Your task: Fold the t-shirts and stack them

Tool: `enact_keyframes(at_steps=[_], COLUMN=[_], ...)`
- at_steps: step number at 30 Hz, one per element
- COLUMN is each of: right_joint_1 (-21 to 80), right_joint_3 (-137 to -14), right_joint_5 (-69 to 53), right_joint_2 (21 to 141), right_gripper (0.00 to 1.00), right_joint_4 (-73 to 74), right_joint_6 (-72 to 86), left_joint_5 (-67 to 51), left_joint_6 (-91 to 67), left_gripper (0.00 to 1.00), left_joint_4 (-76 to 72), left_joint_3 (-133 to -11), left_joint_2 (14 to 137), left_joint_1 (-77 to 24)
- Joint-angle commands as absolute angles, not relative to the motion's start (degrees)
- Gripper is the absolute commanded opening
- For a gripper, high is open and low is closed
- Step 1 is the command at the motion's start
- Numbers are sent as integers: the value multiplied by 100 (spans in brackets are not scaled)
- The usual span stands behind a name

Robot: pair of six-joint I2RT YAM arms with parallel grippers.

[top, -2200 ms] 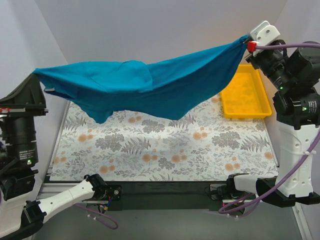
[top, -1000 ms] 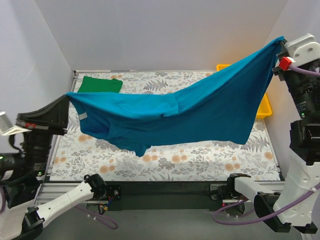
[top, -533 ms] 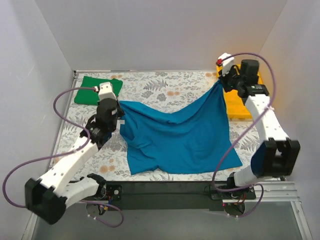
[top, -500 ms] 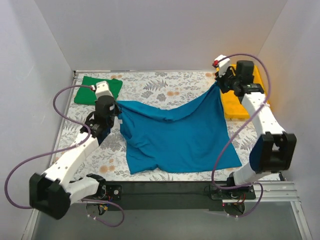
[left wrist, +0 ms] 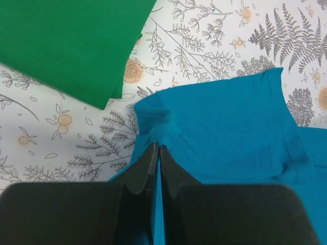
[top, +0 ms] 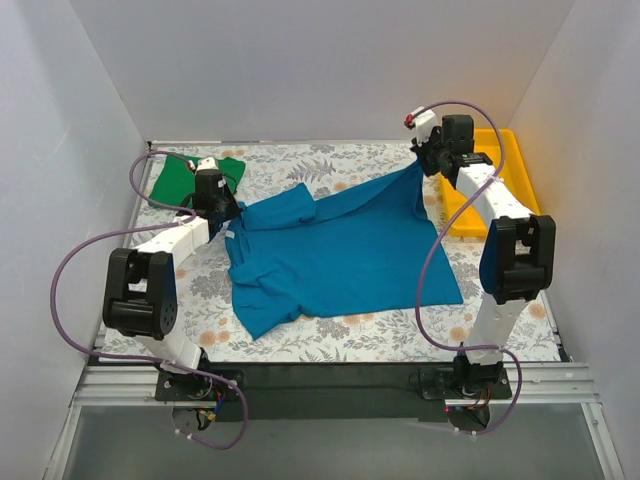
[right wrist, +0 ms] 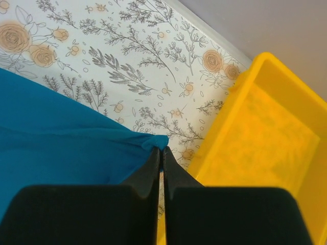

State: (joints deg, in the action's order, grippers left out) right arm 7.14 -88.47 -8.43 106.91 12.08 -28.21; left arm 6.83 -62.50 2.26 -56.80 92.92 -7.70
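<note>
The teal-blue t-shirt (top: 335, 255) lies spread on the floral table, wrinkled, one sleeve (top: 290, 205) folded over near the top. My left gripper (top: 226, 212) is shut on its left top corner (left wrist: 157, 133), low at the table. My right gripper (top: 419, 165) is shut on its right top corner (right wrist: 153, 141), next to the tray. The bright green t-shirt (top: 183, 182) lies folded at the back left; it also shows in the left wrist view (left wrist: 66, 46).
A yellow plastic tray (top: 508, 180) stands at the back right, close to my right gripper; it also shows in the right wrist view (right wrist: 260, 148). White walls enclose the table on three sides. Purple cables loop off both arms.
Both grippers came down from holding the blue shirt stretched in the air and moved toward the back. The shirt now lies on the table, still held at both corners.
</note>
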Motion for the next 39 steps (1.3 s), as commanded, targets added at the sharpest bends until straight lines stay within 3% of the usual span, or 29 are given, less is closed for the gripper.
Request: enact_keyframes(at_steps=[1,5,6,7,8,10,12,13,16,18,22,27,39], right_joint_1=[686,686,686,694,686,694,703,703,756,861,1160,1248,721], right_joint_3=[-9219,-9465,-9562,-9606,-9633,-9659,-9415,-9309,-8957,-8834,-7572,-6716,-6363], right_joint_5=[-580,-335,-317,-334,-351,-710,-1279,-1501,-2826,-4100,-5342,-5450,-5528], right_joint_2=[10863,10951,10960,10960,10943,10785,10479,10346,9950,9836,9484,9185,9202], right_gripper=[1,3,11,34,48,77,84,87,88,88,82,73,73], right_joint_4=[914,932,958,1062,1133,1378,1730,1801,2467,3425,3885,3727,3437], right_joint_6=[-2733,-2646,-2654,-2672,-2698,-2803,-3093,-3189,-3716,-4226,-4263,-4148,-3902], left_joint_5=[343,448,483,509,562,667,668,564,-24,-1314,-2407,-1918,-792], left_joint_6=[-6284,-6249,-6214,-6179,-6144,-6030,-5942,-5854,-5818,-5801,-5783,-5730,-5379], left_gripper=[0,0,0,1,22,44,56,57,58,58,56,50,47], left_joint_4=[44,140,262,333,412,518,527,519,527,518,632,966,1986], left_joint_3=[-6081,-6319,-6372,-6416,-6486,-6469,-6442,-6451,-6574,-6810,-7513,-8716,-11240], left_joint_2=[9307,9343,9334,9334,9264,9002,8781,8598,8577,8796,9936,11386,13586], left_joint_1=[-677,-650,-642,-624,-615,-615,-615,-624,-624,-642,-957,-1379,-1757])
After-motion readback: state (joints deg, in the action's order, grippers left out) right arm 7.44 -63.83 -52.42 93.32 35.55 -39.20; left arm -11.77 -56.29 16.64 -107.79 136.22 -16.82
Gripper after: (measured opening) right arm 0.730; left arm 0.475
